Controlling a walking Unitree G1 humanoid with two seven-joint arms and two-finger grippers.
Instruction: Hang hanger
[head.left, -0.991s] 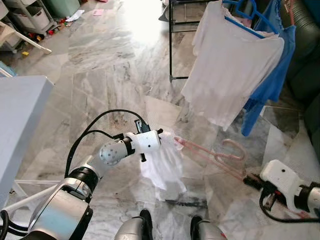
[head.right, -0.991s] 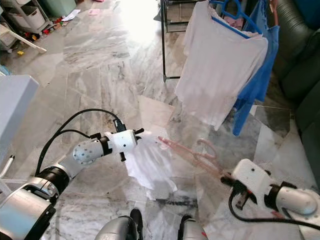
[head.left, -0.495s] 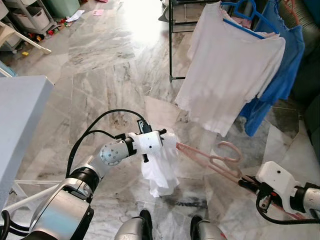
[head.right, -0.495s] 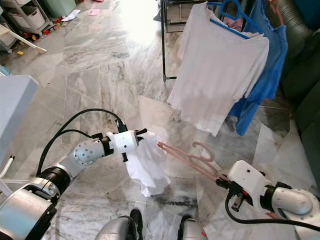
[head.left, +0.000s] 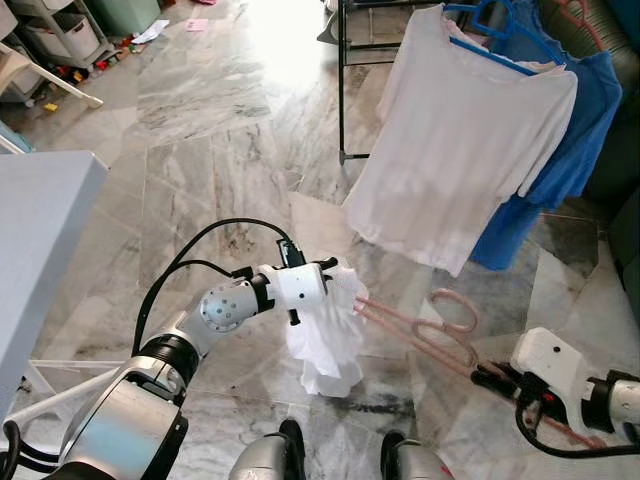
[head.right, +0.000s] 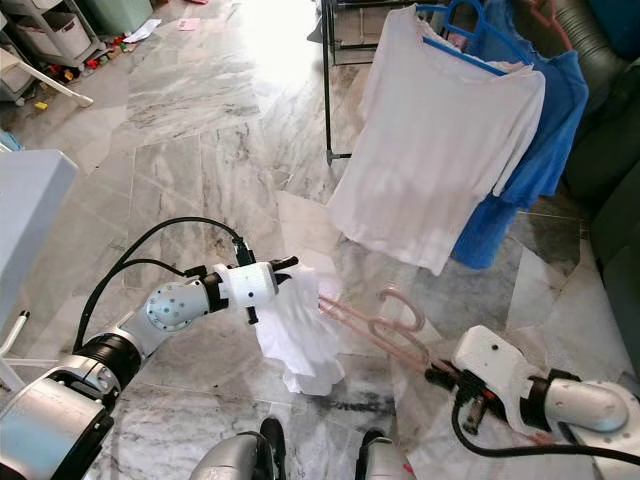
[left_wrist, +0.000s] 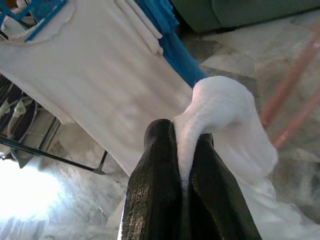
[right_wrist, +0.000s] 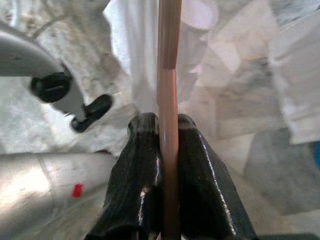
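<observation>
The job is at an early stage: the pink hanger (head.left: 420, 325) is not yet on the clothes rack (head.left: 341, 90), and the white garment (head.left: 325, 335) is not properly on it. The right tool (right_wrist: 161, 135) is clamped near the middle of the hanger, holding it low over the marble floor (head.left: 200, 130), its far end reaching into the cloth. The left tool (left_wrist: 182, 150) is pinched together on a fold of the garment, which hangs limp beside the hanger. How far that end sits inside the cloth is hard to tell. What probably remains is threading, then lifting to the rack beside the white shirt (head.left: 460, 140) and blue shirt (head.left: 565, 150).
</observation>
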